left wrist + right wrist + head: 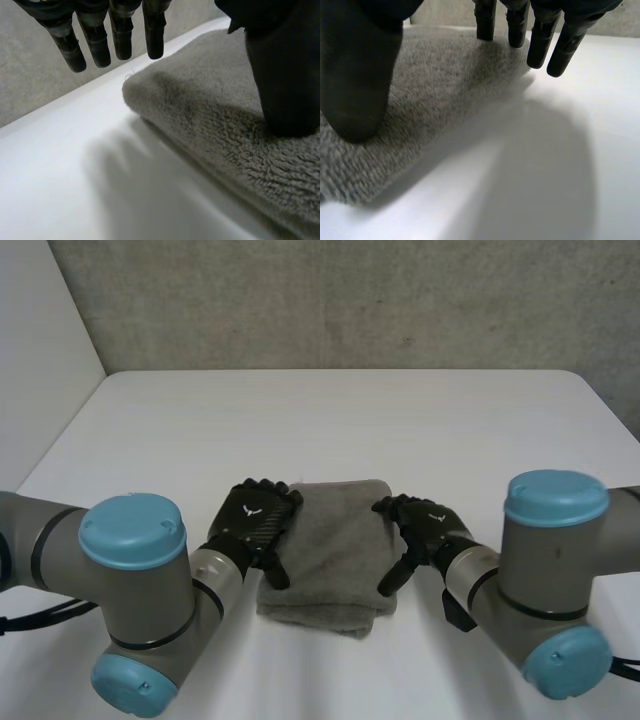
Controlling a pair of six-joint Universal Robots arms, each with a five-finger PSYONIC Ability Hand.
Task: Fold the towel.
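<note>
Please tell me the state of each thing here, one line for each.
towel: folded, lying flat on the table
left hand: open, thumb resting on the towel near one edge
right hand: open, thumb resting on the towel near the opposite edge

One folded grey terry towel [328, 550], one white table [330, 420] under it, two black robot hands, left hand [255, 515] and right hand [425, 525] flanking the towel

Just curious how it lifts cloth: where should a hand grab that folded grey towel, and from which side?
Likely a side edge, from outside. The grey towel lies flat in thick folded layers; the left hand and right hand flank it, thumbs resting on top. Fingers slid under could pinch the layers.
</note>
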